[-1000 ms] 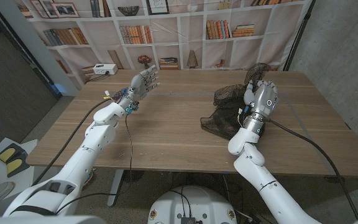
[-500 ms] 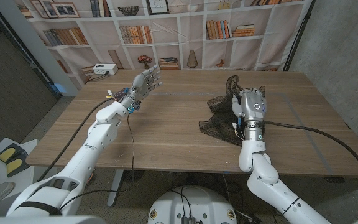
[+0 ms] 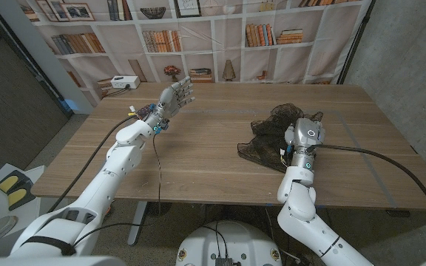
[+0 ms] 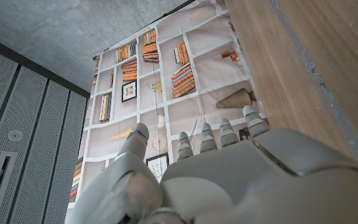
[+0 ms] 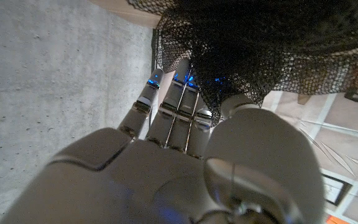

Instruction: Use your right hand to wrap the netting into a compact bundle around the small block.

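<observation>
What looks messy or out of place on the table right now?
The black netting is the untidy thing: it lies as a loose, rumpled heap on the table, one flap trailing toward the near edge, not a tight bundle. The right hand is pushed into it, fingers reaching into the mesh. The left hand hovers open, away from it.

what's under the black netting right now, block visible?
No block shows. The black mesh netting lies heaped on the wooden table; the right hand has its fingers in it, and the mesh covers anything beneath.

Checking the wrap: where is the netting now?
In the head view the netting lies bunched on the table's right side, against the right hand, whose fingers reach into it.
</observation>
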You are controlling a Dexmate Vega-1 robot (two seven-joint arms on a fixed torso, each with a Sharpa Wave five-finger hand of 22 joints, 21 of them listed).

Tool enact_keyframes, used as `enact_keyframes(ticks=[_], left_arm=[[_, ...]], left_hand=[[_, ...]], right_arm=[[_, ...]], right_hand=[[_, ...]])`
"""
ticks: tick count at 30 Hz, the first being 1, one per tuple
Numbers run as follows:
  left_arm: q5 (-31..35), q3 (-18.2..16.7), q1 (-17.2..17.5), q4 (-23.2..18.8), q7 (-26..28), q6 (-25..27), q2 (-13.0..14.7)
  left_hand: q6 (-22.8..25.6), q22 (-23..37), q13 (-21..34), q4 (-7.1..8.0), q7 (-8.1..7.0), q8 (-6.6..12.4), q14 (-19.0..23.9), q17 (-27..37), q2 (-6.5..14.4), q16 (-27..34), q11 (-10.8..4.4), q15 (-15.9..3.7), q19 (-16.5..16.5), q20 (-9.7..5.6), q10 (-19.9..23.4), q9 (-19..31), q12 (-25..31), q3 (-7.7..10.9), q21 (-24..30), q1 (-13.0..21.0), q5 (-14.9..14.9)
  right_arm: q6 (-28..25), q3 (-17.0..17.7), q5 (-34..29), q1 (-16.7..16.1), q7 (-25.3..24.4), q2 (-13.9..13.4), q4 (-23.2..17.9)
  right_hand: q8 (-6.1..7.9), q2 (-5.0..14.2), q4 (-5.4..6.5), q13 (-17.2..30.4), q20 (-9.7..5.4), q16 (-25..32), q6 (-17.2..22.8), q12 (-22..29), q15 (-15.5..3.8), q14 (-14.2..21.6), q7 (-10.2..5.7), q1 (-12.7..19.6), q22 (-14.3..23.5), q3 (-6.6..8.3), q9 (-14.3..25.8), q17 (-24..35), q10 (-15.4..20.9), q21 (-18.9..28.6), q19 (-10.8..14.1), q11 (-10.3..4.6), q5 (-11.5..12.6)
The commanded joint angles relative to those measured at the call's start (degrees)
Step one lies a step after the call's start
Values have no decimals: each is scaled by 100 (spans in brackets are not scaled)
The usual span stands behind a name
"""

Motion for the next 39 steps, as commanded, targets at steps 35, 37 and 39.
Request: enact_keyframes(ticks=[35,37,39], left_arm=[[-52,-76,307,-450,110,72,123],[-56,-88,347,-492,138,80,136],[-69,-98,377,-519,148,87,145]], left_hand=[[-21,22,21,4,-42,-14,72,8,-27,5,-4,3,52,10,-3,29,-35,54,-21,-34,15],[-17,22,21,4,-43,-12,72,8,-28,5,-3,12,53,10,-1,29,-34,53,-21,-35,15],[-19,22,21,4,-43,-13,72,8,-28,5,3,9,55,10,5,29,-32,54,-21,-35,15]], right_arm=[[1000,1798,-4431,-672,4062,2193,-567],[1131,1821,-4056,-748,3976,2064,-831],[1275,1861,-3546,-846,3774,1919,-1090]], right_hand=[[-2406,-388,125,44,769,-827,-8184,-1508,1101,-5458,-10,-937,73,-1192,-310,-44,-6513,-1017,-3044,878,455],[-2385,-483,170,43,774,-813,-8148,-1487,1117,-5474,-38,-1062,67,-1288,-307,-51,-6488,-1035,-3128,869,437],[-2322,-582,254,40,772,-784,-7984,-1445,1114,-5469,-75,-1262,61,-1422,-304,-58,-6405,-1019,-3151,841,417]])
